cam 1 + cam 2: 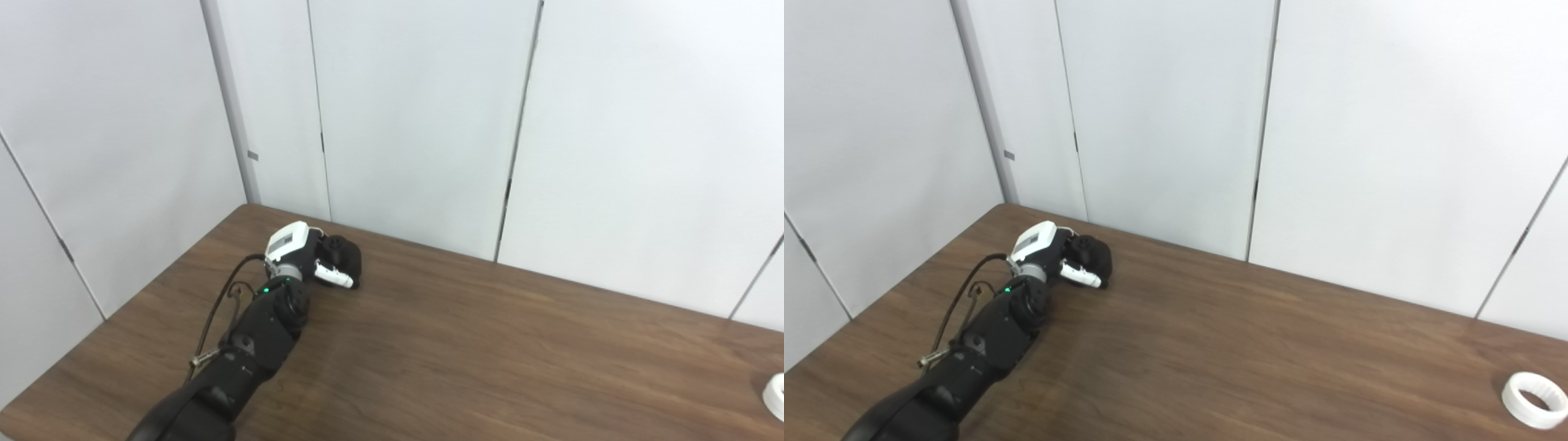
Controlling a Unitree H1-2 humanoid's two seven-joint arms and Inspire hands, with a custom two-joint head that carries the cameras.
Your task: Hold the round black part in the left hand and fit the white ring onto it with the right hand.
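The left hand (309, 254) has its fingers wrapped around the round black part (344, 256) at the far left of the table (1249, 343), its pointing hidden. The white ring (1534, 399) lies flat, hole up, at the near right

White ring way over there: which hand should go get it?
The right hand, probably. The white ring lies at the table's right edge, far from the left hand, which is at the black part. The right hand isn't in view.
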